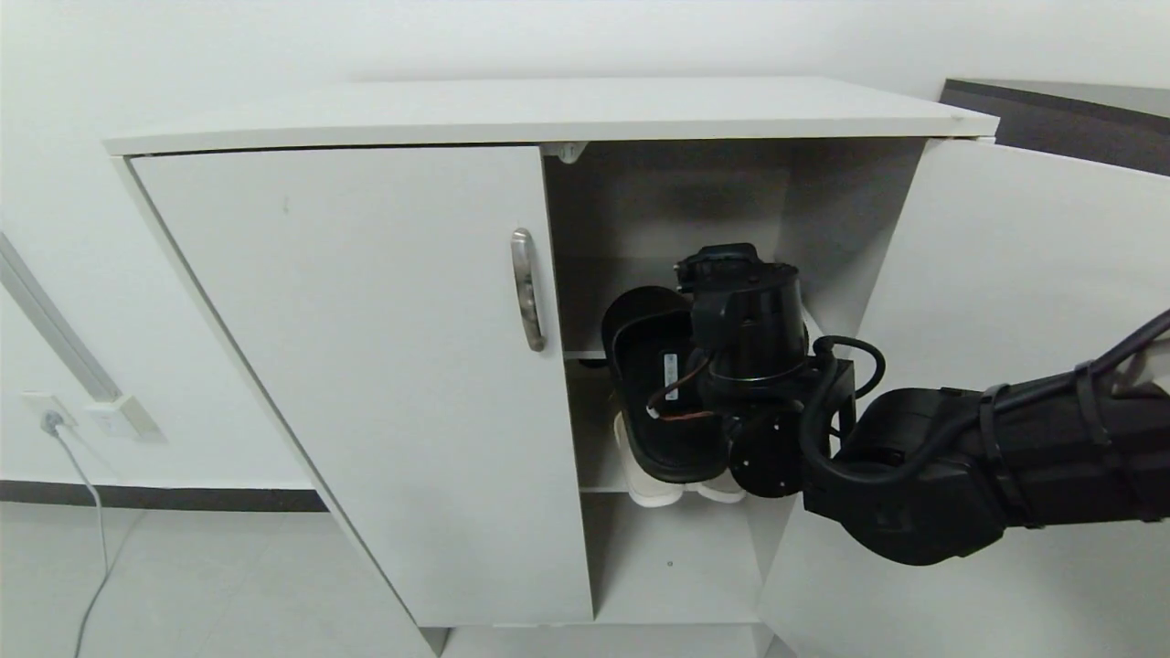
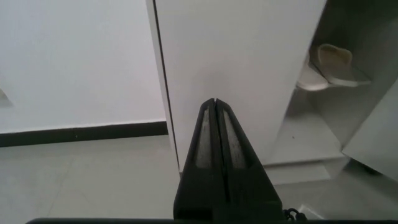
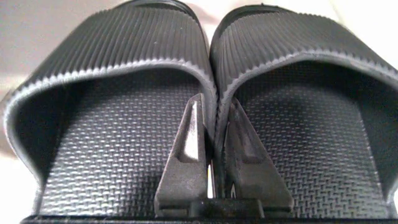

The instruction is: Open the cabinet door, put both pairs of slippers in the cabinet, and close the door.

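The white cabinet (image 1: 548,110) has its left door (image 1: 366,384) closed and its right door (image 1: 1015,274) swung open. My right gripper (image 3: 214,107) is shut on the pair of black slippers (image 3: 124,93), pinching their two inner walls together. The black slippers (image 1: 651,393) hang tilted in the cabinet's opening, level with the middle shelves. Just beneath them, the white slippers (image 1: 654,492) lie on a shelf; they are the same white slippers (image 2: 333,62) seen past the closed door's edge. My left gripper (image 2: 215,102) is shut on nothing, low down in front of the closed door.
A metal handle (image 1: 526,289) runs down the closed door's right edge. A wall socket (image 1: 50,420) with a trailing cable (image 1: 91,512) sits low on the left wall. The bottom compartment (image 1: 672,567) under the white slippers has bare floor space.
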{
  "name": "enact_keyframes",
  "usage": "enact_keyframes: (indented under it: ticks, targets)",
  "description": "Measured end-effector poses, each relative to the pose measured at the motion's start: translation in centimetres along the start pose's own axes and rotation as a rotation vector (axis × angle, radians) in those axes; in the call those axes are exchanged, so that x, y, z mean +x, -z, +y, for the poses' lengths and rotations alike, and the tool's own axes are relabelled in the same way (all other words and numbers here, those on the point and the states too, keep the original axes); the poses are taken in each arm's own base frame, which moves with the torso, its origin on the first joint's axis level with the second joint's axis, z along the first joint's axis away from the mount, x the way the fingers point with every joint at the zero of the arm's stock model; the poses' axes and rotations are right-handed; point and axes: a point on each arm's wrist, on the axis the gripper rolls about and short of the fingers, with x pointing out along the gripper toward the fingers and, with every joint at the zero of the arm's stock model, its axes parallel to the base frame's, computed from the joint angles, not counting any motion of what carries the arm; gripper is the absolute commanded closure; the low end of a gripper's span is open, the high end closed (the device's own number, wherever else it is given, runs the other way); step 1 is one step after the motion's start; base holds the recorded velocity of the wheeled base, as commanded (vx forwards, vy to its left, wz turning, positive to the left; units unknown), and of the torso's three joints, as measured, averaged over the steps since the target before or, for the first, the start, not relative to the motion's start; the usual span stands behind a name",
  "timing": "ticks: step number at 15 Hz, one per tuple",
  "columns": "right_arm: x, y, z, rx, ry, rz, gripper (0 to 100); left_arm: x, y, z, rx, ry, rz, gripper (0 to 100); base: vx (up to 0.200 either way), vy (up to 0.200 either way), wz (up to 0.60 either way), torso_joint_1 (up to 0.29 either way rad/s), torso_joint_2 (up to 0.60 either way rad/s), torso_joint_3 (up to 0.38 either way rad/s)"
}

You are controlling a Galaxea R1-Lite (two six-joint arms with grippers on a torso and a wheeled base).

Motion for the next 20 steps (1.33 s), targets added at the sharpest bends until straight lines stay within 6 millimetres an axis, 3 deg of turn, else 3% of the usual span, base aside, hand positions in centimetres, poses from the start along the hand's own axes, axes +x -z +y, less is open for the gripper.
enact_keyframes:
  ticks: [11, 16, 20]
  targets:
    - [1.2, -1.1, -0.2, 0.005, 0.009, 0.009, 100, 0.0, 0.0, 0.0, -0.004, 0.000, -0.002, 100, 0.000, 0.000, 0.00, 0.000, 0.00, 0.000]
    - [4.0, -3.1, -0.4, 0.011, 0.041, 0.022, 100, 0.0, 0.0, 0.0, -0.004, 0.000, -0.002, 100, 0.000, 0.000, 0.00, 0.000, 0.00, 0.000]
    - [5.9, -3.3, -0.3, 0.022, 0.060, 0.019, 100, 0.0, 0.0, 0.0, -0.007, -0.002, -0.002, 100, 0.000, 0.000, 0.00, 0.000, 0.00, 0.000]
